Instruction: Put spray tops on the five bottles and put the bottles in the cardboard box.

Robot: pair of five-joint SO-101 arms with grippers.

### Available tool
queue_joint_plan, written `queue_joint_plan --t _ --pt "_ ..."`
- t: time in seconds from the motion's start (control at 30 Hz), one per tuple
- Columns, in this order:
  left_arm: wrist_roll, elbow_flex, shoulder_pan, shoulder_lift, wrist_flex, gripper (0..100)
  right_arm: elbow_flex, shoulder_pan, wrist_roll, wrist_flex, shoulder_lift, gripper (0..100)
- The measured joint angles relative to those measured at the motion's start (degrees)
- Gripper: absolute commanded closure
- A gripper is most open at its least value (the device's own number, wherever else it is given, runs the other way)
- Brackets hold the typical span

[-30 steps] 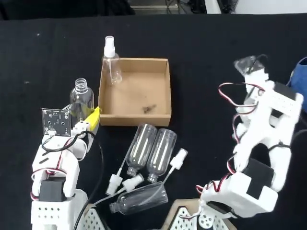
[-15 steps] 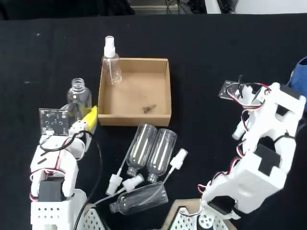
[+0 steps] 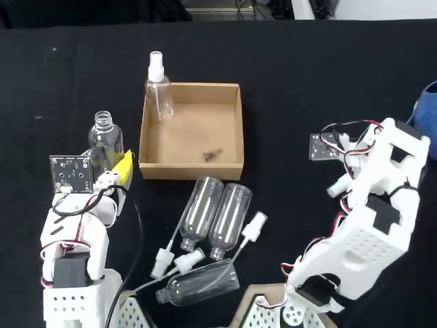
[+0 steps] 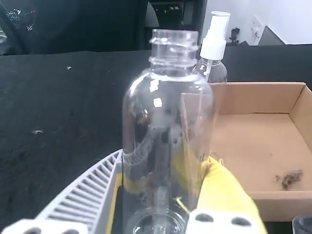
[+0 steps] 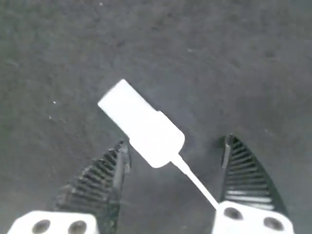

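My left gripper (image 4: pixel 165 156) is shut on an upright clear bottle (image 4: pixel 165 122) with no top, just left of the cardboard box (image 3: pixel 191 165); in the high view this bottle (image 3: pixel 106 140) stands beside the yellow finger (image 3: pixel 125 167). A bottle with a spray top (image 3: pixel 158 85) stands in the box's back left corner. Three capless bottles lie in front of the box (image 3: pixel 201 205) (image 3: pixel 230 210) (image 3: pixel 201 282), with loose spray tops (image 3: pixel 252 227) (image 3: pixel 164 260) among them. My right gripper (image 5: pixel 176 144) is open, pointing down, its jaws either side of a white spray top (image 5: pixel 141 124) on the cloth.
The black cloth covers the whole table. My right arm (image 3: pixel 382 184) stands tall at the right, with a blue object (image 3: pixel 427 102) at the table's right edge behind it. Both arm bases sit at the front edge.
The right arm has swung its wrist down and to the left, towards the cloth. My left gripper has carried the capless bottle a little to the left, away from the box.
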Motion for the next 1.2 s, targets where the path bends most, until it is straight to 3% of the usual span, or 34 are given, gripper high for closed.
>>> queue_joint_plan --t 0.13,0.3,0.5,0.63,0.77,0.87,0.93,1.07,1.2 --pt "0.0 0.0 -0.09 0.0 0.0 97 -0.09 0.0 0.0 2.81 0.44 77.2" --pt "0.0 0.0 -0.09 0.0 0.0 97 -0.79 -0.88 -0.62 5.71 0.44 98.9" --pt "0.0 0.0 -0.09 0.0 0.0 97 -1.05 -0.7 -13.54 5.71 0.44 98.8" --pt "0.0 0.0 -0.09 0.0 0.0 97 -2.02 -0.7 -31.12 4.22 0.44 98.7" --pt "0.0 0.0 -0.09 0.0 0.0 97 -2.02 -0.7 -60.22 4.31 0.44 96.5" --pt "0.0 0.0 -0.09 0.0 0.0 97 -2.02 -0.26 -81.05 4.31 0.44 83.9" --pt "0.0 0.0 -0.09 0.0 0.0 97 -2.02 0.18 -86.86 4.31 0.44 76.6" --pt "0.0 0.0 -0.09 0.0 0.0 97 -2.73 0.0 -85.54 4.66 0.53 77.6" --pt "0.0 0.0 -0.09 0.0 0.0 97 -5.45 0.09 -72.62 8.18 0.53 77.9"
